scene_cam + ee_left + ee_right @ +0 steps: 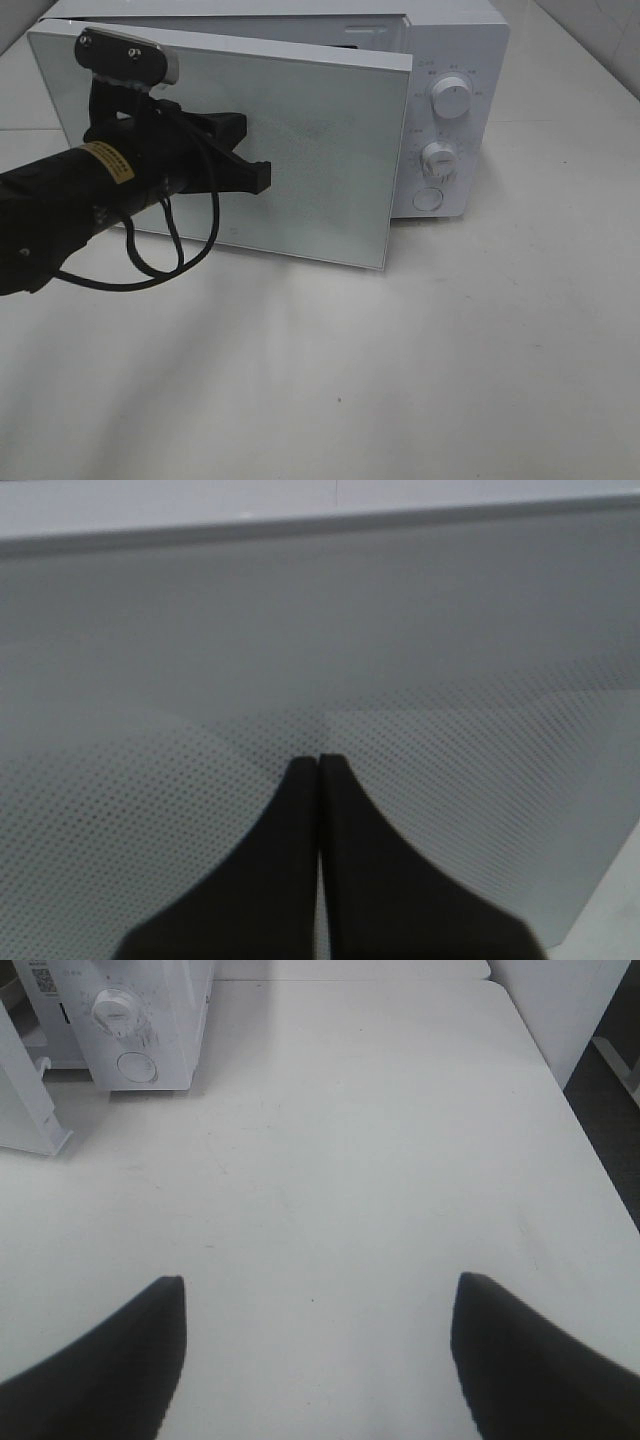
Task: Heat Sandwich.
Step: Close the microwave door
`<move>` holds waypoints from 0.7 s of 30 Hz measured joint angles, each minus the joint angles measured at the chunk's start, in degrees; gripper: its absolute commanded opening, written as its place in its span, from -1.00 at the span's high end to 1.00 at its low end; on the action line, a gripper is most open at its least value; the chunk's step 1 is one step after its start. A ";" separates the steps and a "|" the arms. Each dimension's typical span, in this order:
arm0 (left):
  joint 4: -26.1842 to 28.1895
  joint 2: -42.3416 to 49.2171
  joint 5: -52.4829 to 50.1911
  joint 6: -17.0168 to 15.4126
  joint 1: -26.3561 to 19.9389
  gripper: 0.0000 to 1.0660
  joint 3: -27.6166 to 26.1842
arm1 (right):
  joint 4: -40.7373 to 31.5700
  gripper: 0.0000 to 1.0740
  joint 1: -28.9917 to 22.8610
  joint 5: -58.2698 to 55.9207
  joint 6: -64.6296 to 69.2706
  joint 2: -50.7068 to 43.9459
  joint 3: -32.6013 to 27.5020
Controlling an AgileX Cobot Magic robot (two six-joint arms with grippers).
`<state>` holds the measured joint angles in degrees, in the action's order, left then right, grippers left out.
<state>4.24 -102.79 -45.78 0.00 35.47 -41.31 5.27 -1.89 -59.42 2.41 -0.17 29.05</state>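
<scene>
The microwave (470, 40) stands at the back of the surface (400, 380); its door (320, 150) hangs ajar, the left end effector (262, 178) just before it.

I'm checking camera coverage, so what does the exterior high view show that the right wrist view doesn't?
Only exterior high: the left gripper, shut, at the face of the ajar microwave door, plus the upper knob. Only right wrist: the right gripper, open above the table. Both: the lower knob, the round button and the table. The sandwich appears in neither.
</scene>
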 measured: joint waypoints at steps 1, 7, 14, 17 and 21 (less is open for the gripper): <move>0.00 0.00 0.00 0.00 0.00 1.00 0.00 | 0.00 -0.32 0.00 0.00 0.00 0.00 0.00; 0.69 -2.06 1.26 0.00 1.32 1.00 -4.58 | 0.00 -0.32 0.00 0.00 0.00 0.00 0.00; 1.15 -5.67 2.92 0.52 3.21 1.00 -9.85 | 0.00 -0.32 0.00 0.00 0.00 0.00 0.00; 1.38 -6.42 3.09 0.80 3.67 1.00 -11.12 | 0.00 -0.32 0.00 0.00 0.00 0.00 0.00; 1.78 -7.96 3.50 1.26 4.01 1.00 -14.21 | 0.00 -0.32 0.00 0.00 0.00 0.00 0.00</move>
<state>6.02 -110.75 -42.28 1.26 39.48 -55.52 5.27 -1.89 -59.42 2.41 -0.17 29.05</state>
